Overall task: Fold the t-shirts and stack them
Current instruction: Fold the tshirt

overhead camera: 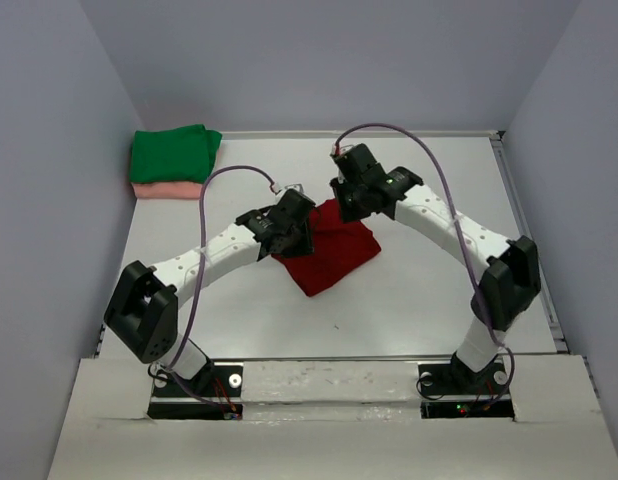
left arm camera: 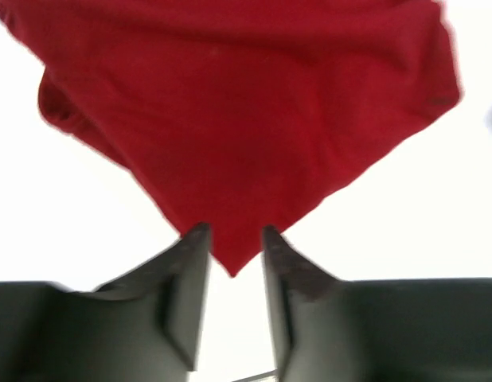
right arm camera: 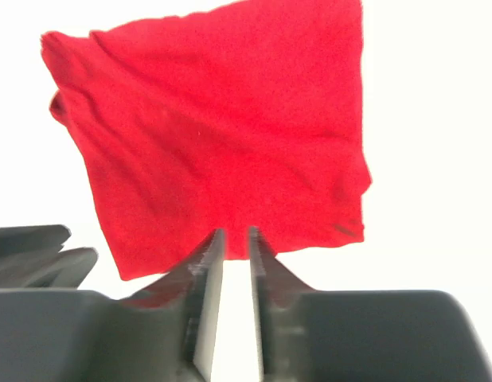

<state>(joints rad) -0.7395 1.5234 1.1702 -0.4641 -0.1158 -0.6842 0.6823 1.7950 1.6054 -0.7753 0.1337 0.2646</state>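
left gripper [left arm camera: 232, 235] and right gripper [right arm camera: 236, 237] at the folded red shirt [overhead camera: 334, 255], fingers narrowly apart; green shirt [overhead camera: 174, 153] atop pink shirt [overhead camera: 169, 190], far left.

Item 1: single folded t-shirt [overhead camera: 339, 262], at centre of the table [overhead camera: 439, 300].
Item 2: stack at far left corner, well behind and left of item 1; upper t-shirt [overhead camera: 174, 153] lies on lower t-shirt [overhead camera: 164, 190].
Over item 1: left gripper [left arm camera: 230, 235] at its left side, right gripper [right arm camera: 234, 235] at its far side.
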